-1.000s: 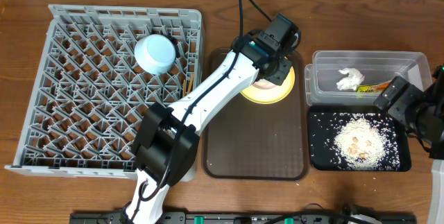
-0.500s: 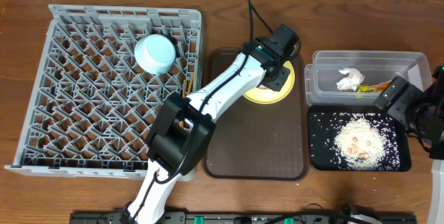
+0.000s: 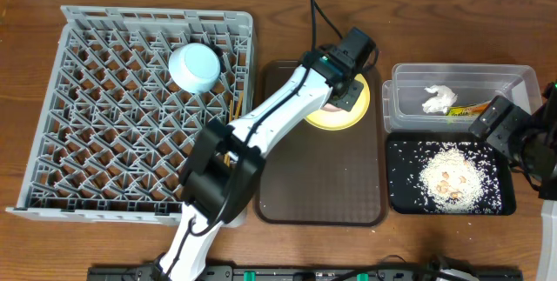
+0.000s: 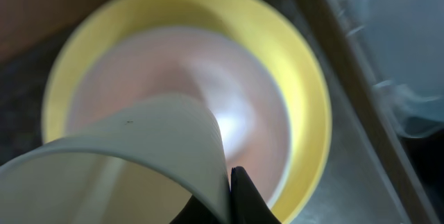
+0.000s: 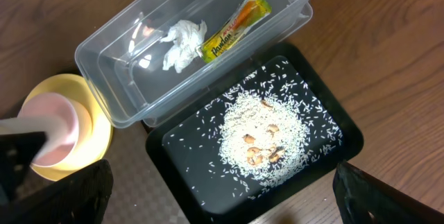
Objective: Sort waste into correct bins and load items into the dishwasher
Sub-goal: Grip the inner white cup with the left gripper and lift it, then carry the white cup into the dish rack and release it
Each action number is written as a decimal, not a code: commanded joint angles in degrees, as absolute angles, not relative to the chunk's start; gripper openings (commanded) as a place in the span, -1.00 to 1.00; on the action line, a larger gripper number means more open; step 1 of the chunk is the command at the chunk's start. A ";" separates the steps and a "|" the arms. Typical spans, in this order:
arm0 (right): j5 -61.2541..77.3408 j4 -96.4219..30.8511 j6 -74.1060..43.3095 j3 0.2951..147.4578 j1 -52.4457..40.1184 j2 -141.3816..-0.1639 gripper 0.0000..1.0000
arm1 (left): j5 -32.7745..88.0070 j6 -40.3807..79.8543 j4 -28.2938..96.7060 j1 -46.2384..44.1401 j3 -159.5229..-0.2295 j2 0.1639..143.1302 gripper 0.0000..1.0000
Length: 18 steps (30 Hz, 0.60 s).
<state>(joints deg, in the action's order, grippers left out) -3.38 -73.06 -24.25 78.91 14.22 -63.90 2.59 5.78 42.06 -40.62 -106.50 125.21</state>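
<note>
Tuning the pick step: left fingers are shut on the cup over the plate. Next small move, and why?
Probably a short straight lift. The left fingers appear clamped on the cup wall, right above the plate. Rising first should clear the plate before swinging toward the rack, where the bowl already sits.

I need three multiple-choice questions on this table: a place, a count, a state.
1. Where is the light blue bowl? A in the grey dish rack; B on the brown tray; C in the black tray.
2. How many waste pieces lie in the clear container? A one; B two; C four.
3. How is the right claw? A open; B shut on a chopstick; C shut on a cup.
Answers: A, it sits among the pegs; B, napkin and wrapper; A, its jaws stand far apart, empty.
</note>
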 commanded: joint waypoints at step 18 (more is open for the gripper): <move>-3.38 -73.10 -23.51 79.11 14.20 -63.77 0.99 | 44.40 8.25 63.83 -18.11 -106.98 101.32 -0.85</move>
<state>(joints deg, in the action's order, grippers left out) -3.38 -73.06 -24.25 78.91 14.22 -63.90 25.76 10.04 61.21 -25.61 -106.65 101.51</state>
